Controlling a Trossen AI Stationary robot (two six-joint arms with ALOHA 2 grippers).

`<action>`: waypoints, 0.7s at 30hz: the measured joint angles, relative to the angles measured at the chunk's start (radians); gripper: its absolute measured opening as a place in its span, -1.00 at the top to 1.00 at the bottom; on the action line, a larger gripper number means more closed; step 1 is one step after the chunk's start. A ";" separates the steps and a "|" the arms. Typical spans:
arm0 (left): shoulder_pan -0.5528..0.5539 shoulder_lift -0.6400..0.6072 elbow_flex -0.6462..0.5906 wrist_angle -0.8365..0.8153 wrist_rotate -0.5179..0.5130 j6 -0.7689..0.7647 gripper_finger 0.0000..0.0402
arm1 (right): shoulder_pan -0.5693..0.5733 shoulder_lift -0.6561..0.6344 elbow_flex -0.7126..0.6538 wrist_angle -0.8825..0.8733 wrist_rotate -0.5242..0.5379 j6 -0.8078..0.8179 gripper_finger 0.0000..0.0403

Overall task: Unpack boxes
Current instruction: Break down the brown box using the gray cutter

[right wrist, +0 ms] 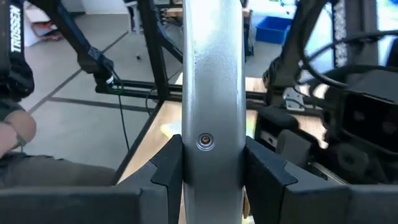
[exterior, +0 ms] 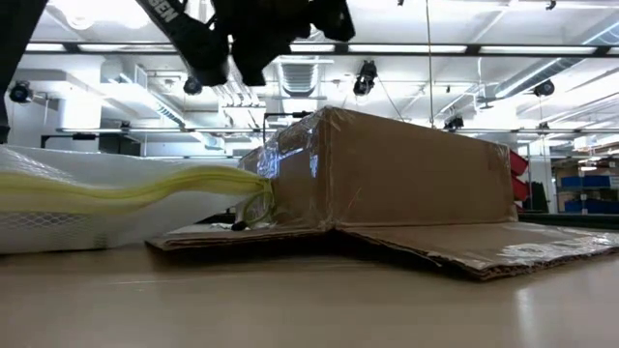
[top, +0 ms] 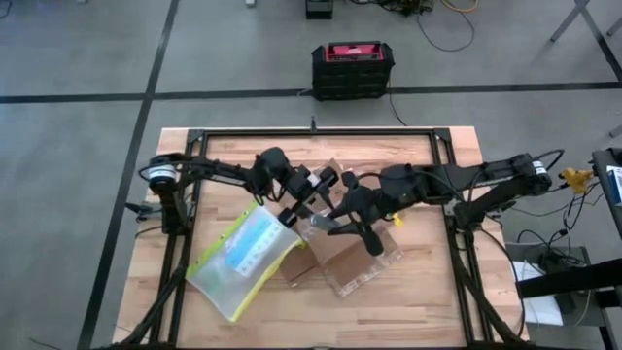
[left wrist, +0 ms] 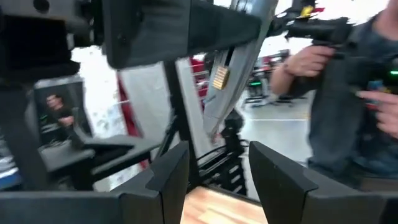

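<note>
The brown carton (top: 342,255) lies flat near the table's middle, its flaps spread and taped edges shining. Touching its left flap is the clear pouch (top: 241,257) with a yellow-green edge. The right gripper (right wrist: 211,163) hangs above the carton, clamped on a silver blade (right wrist: 211,81). The left gripper (left wrist: 217,167) hovers just left of it, fingers parted around nothing. Bare wooden table (top: 428,292) remains right of the carton.

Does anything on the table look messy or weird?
Yes. The cardboard carton sits skewed mid-table, its flaps splayed flat, tape shiny. The clear plastic pouch lies askew, tucked against it. The right gripper clamps a grey metal tool.
</note>
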 joint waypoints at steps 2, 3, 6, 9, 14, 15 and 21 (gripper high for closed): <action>-0.008 0.000 0.014 0.018 0.022 -0.007 0.24 | -0.001 0.000 0.000 0.018 -0.003 -0.023 0.46; -0.010 0.000 0.020 0.037 0.024 -0.008 0.24 | -0.001 0.000 0.000 0.033 -0.004 -0.033 0.46; -0.011 -0.002 0.044 0.087 0.032 -0.018 0.23 | -0.003 0.002 0.000 0.094 -0.045 -0.056 0.46; -0.009 -0.001 0.081 0.074 0.053 -0.021 0.22 | -0.002 0.006 0.000 0.129 -0.063 -0.079 0.46; -0.025 0.001 0.128 -0.001 0.092 0.036 0.23 | -0.006 0.021 0.000 0.162 -0.100 -0.106 0.46; -0.026 0.002 0.138 -0.016 0.101 0.038 0.23 | -0.008 0.027 0.000 0.170 -0.112 -0.107 0.46; -0.060 0.002 0.178 -0.084 0.199 0.066 0.24 | -0.005 0.033 -0.001 0.205 -0.149 -0.157 0.46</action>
